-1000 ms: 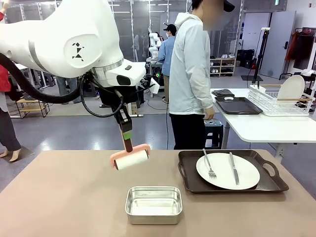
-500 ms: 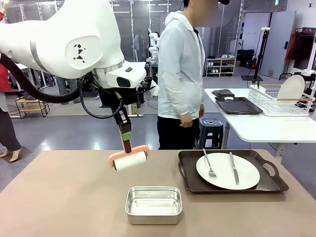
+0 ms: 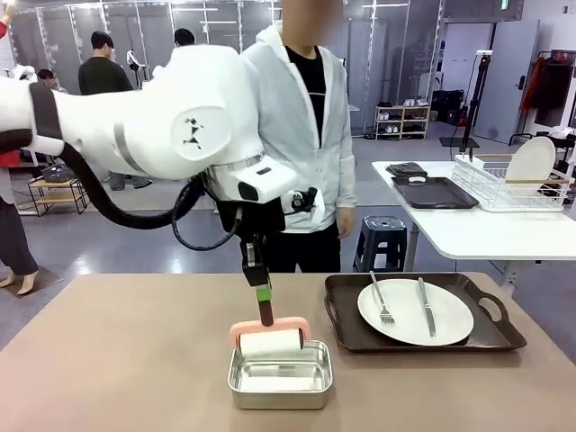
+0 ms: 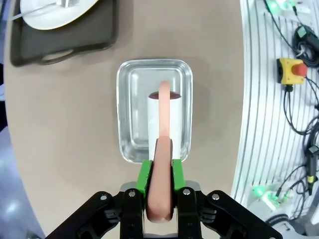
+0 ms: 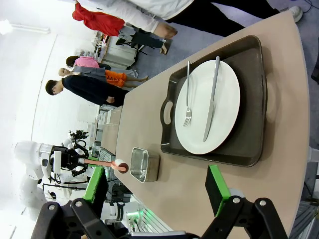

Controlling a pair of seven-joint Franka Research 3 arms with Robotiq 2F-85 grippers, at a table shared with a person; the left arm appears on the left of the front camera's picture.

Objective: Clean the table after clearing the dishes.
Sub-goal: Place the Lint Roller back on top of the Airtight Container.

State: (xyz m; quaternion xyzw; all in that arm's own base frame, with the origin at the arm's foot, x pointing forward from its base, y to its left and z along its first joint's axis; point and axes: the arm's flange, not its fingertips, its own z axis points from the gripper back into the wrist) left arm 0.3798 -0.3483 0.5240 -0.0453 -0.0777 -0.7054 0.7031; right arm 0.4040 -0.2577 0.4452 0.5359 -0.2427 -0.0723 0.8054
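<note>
Dipping step
Left end effector (image 4: 159, 172) (clamped on pink-handled white roller (image 4: 160, 124)) should lower it level into rectangular steel pan (image 4: 130, 107).

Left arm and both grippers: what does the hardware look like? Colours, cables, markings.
Left arm: glossy white rounded shells, a grey band at one joint, a black angular logo on the casing, and a thick black cable looping beneath. Left gripper: black linkage body with silver bolts, green finger pads. Right gripper: same black links and green pads.
</note>
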